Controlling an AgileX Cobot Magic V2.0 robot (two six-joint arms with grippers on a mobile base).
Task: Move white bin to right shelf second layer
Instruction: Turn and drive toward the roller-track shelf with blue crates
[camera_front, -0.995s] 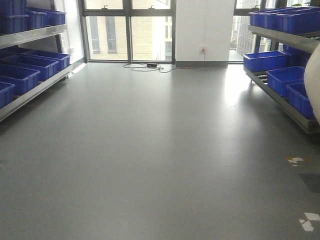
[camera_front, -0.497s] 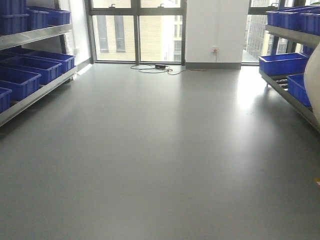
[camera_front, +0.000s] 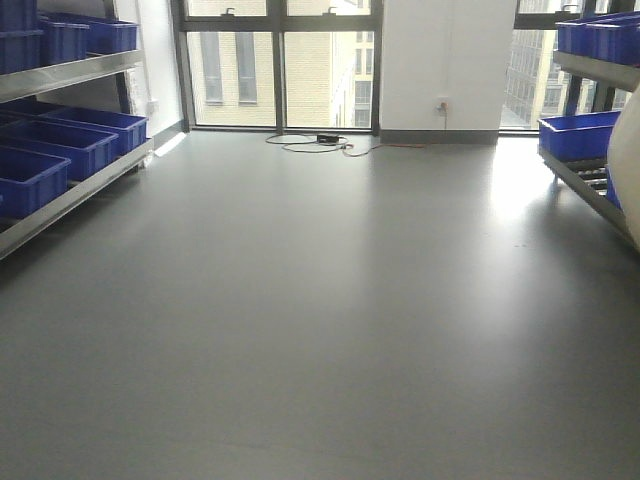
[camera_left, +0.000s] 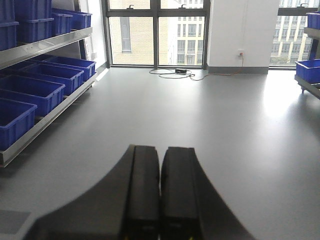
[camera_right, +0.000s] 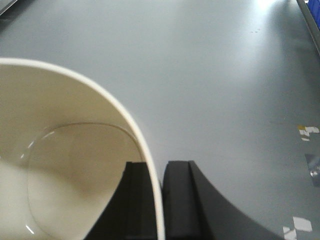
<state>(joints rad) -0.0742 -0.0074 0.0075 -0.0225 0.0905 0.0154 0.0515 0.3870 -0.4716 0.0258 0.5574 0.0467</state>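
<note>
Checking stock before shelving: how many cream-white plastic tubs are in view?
1. The cream-white glossy plastic tub is pinched by its wall in the right gripper. The steel racks show only partly, so others may be hidden.

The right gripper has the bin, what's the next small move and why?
Probably turn the base rightward: the right gripper holds the white bin by its wall, but the right shelf sits only at the front view's far right edge.

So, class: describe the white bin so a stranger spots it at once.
Find the right-hand rack of blue crates; before it, at the frame's edge, curves the white bin. The right gripper pinches its rim. It alone is cream, glossy and rounded; the crates are blue and boxy.
</note>
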